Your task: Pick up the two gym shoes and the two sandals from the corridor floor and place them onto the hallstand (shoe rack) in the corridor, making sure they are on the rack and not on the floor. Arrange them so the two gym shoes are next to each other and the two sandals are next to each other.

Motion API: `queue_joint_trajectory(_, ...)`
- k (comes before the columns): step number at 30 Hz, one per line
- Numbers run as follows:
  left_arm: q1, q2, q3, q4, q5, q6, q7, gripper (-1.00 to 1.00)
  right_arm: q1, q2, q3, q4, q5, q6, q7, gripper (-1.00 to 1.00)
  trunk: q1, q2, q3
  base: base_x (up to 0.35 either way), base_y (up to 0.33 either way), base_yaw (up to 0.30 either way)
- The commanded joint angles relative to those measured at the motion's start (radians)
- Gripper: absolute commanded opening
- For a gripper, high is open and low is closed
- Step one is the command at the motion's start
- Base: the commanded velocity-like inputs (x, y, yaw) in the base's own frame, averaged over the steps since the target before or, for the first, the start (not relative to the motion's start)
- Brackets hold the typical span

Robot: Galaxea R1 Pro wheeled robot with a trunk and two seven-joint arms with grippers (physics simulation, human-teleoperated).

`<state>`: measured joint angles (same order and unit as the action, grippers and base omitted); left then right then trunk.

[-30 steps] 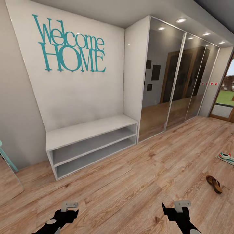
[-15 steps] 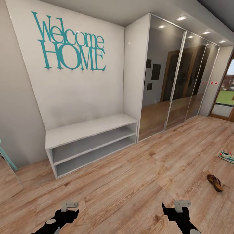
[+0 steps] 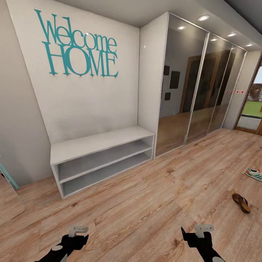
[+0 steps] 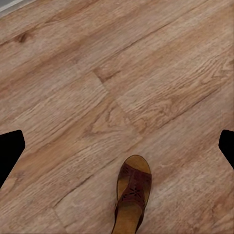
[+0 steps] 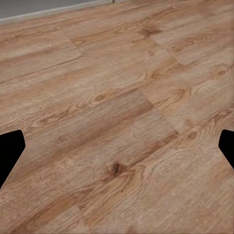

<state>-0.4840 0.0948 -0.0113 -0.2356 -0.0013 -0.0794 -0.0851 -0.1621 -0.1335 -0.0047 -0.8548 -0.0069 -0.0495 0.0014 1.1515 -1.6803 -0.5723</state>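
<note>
One dark brown sandal (image 3: 241, 202) lies on the wood-plank corridor floor (image 3: 153, 203) at the right. Beyond it, cut by the picture's right edge, is a white gym shoe with green stripes (image 3: 254, 173). The left wrist view has a brown woven-strap sandal (image 4: 131, 195) flat on the planks, below and apart from the black fingertips (image 4: 10, 148). My left gripper (image 3: 77, 235) and right gripper (image 3: 198, 234) hover low over bare floor, both open and holding nothing. Under the right gripper's fingertips (image 5: 10, 148) there are just planks. The hallstand is in view.
A plain low white two-tier hallstand (image 3: 98, 143) stands against the wall under the teal "Welcome HOME" lettering (image 3: 78, 47). Mirrored wardrobe doors (image 3: 196, 87) run along the right. A leaning mirror edge (image 3: 9, 178) is at the far left, and a glass door (image 3: 253, 109) at the far right.
The whole picture has shifted slightly, so the camera has moved. The hallstand sits a little more left and the shoes a little more right. The grippers keep their pose.
</note>
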Motion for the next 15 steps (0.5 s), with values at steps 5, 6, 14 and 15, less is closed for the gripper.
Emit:
queue_joint_trajectory(5,-0.001,0.000,-0.001,0.001,0.000,-0.003,-0.003,1.00,-0.001,0.000,0.001,0.000,0.000,-0.003,0.000,1.00,0.019,-0.036,-0.017,0.000,0.000,0.000)
queue_joint_trajectory(6,-0.001,0.000,-0.001,0.001,0.000,-0.003,-0.003,1.00,-0.001,0.000,0.001,0.000,0.000,-0.003,0.000,1.00,0.023,-0.043,-0.020,0.000,0.000,0.000)
queue_joint_trajectory(14,-0.001,-0.001,-0.002,0.001,0.000,-0.003,-0.003,1.00,-0.001,0.000,0.002,0.000,0.000,-0.003,0.000,1.00,0.054,-0.099,-0.045,0.000,0.000,0.000)
queue_joint_trajectory(15,-0.001,-0.001,-0.002,0.001,0.000,-0.003,-0.003,1.00,-0.001,0.000,0.002,0.000,0.001,-0.003,0.000,1.00,0.058,-0.106,-0.048,0.000,0.000,0.000)
